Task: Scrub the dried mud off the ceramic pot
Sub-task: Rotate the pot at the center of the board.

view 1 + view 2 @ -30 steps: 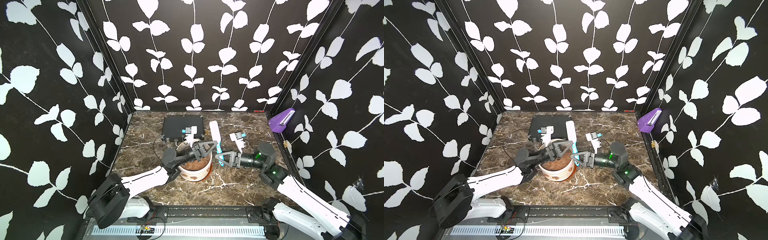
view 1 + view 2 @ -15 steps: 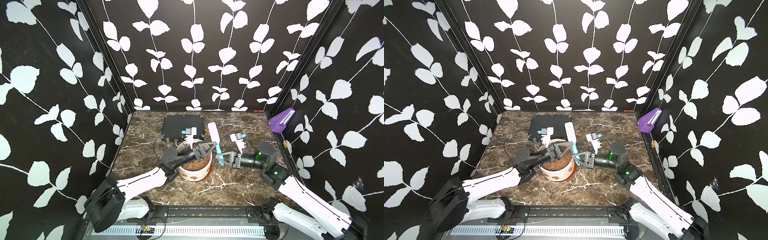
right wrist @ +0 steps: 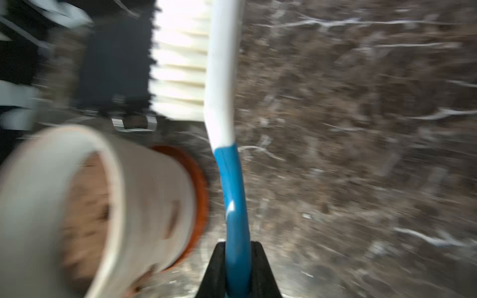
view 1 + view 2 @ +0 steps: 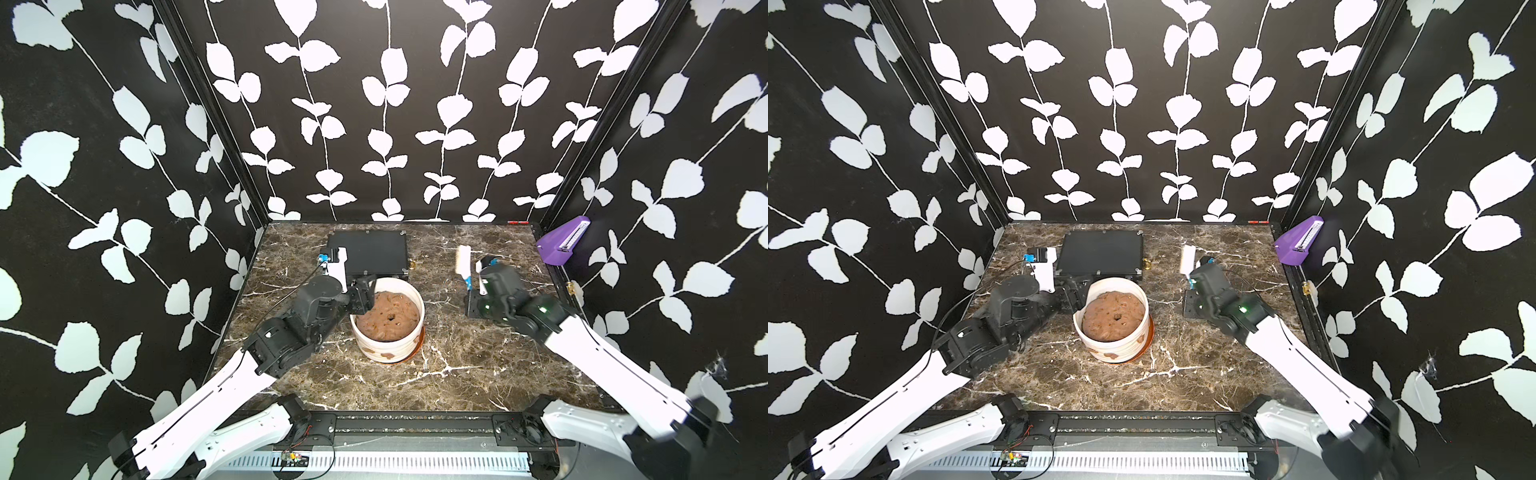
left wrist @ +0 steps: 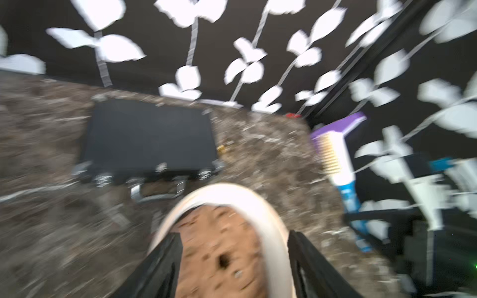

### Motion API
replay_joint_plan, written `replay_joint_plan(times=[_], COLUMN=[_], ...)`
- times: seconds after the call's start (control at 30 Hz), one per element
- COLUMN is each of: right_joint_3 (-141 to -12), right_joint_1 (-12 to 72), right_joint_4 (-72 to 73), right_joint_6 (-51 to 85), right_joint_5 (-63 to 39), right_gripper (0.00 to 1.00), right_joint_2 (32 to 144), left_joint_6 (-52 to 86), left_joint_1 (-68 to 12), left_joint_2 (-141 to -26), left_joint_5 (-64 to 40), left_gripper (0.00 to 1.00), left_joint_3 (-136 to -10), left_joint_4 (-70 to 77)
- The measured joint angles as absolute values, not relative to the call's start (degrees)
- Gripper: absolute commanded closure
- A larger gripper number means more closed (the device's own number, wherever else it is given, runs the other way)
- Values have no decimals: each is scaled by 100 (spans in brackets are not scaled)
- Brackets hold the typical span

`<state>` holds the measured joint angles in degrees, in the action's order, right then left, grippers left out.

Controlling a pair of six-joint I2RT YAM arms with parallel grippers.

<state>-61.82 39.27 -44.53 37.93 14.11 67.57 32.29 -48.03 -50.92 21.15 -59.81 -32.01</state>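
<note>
Brush (image 4: 463,262) clamped in right end effector (image 3: 237,249); left end effector (image 5: 233,234) gapes by pot (image 4: 376,351).

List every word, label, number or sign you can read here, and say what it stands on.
No text can be read in any view.
Purple holder: its white strip carries fine marks, too small to read.
Pot, brush, case: no lettering shows on them; both wrist views are blurred.
</note>
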Motion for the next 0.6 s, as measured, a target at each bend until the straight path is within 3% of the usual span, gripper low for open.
replay_joint_plan(times=[0.2, 0.43, 0.6], right_joint_3=[-6088, -5336, -5308], right_joint_1=[4698, 4856, 4856], right_joint_4=[-5275, -5196, -5124], right_joint_6=[3931, 4032, 4025], right_joint_5=[2620, 2749, 2668], right_gripper=[100, 100, 100], right_joint_2=[7205, 6368, 6368], left_joint_6=[2971, 3065, 3256], left_joint_1=[-4786, -4786, -4786], left_joint_2=[-5332, -5433, -5402], left_joint_5=[1806, 1597, 1890], left_gripper=[42, 45, 48], left_joint_3=[-5833, -5808, -5763], left_joint_4=[-4189, -4910, -5269])
